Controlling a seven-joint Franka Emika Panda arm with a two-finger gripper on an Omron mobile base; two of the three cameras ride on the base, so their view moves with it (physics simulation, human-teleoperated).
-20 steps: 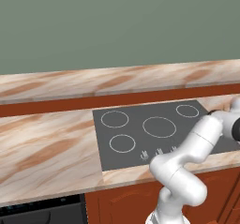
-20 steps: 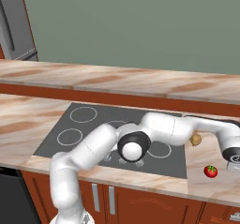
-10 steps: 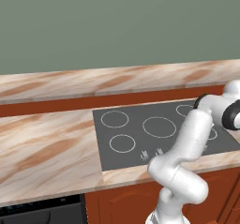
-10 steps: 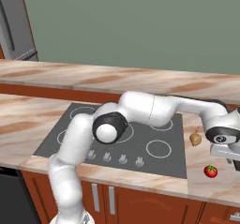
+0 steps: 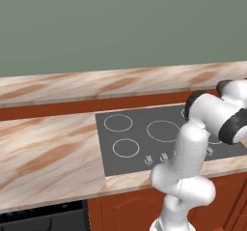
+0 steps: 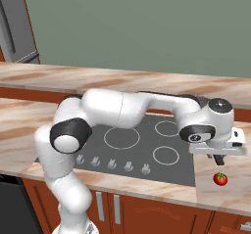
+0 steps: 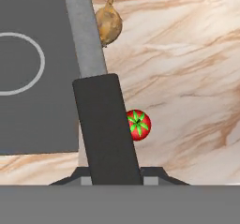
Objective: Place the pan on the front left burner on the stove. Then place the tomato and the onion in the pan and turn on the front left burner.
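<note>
The hand is pinching the black stick handle of the pan, its two dark tips sitting closed against the handle's sides at the bottom of the hand view; the handle's grey neck is running up and away from there, and the pan's round bowl cannot be made out. The tomato is lying on the marble table just beside the handle, partly tucked behind it, and the onion is resting farther along, touching or nearly touching the grey neck. In the right base view the arm is reaching across the stove with the hand hanging over the table past the cooktop's right edge, just above the tomato. The front left burner is sitting bare.
</note>
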